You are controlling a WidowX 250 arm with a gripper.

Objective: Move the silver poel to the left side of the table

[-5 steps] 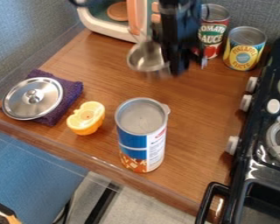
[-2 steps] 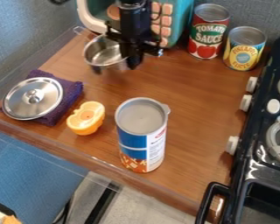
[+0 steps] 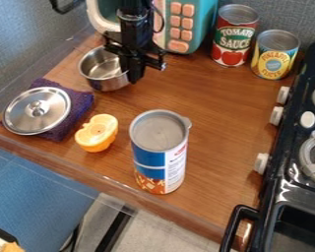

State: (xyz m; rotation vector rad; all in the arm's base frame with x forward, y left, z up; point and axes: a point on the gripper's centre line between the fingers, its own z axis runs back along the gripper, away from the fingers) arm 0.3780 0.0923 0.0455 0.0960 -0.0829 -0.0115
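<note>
From here I see the silver pot (image 3: pixel 102 74) at the table's far left, beyond the metal lid (image 3: pixel 48 106) on the purple cloth (image 3: pixel 81 99). The black gripper (image 3: pixel 131 75) has its pincer closed on the pot's right rim. I can't tell whether the pot's base touches the wooden table (image 3: pixel 212 118).

arm (image 3: pixel 134 24), in front of the toy microwave (image 3: pixel 205 23), is all blk: blocky, stacked housings w/ a ridged band approx. midway. thin blk cable (image 3: pixel 163 18) curves along the side nearer the microwave's buttons. below the microwave's front edge, gripper (image 3: pixel 132 75) is blk too: wide, knobby crossbar, sm. pale spot at one end, plus long, flat, squarish fingers.
</note>
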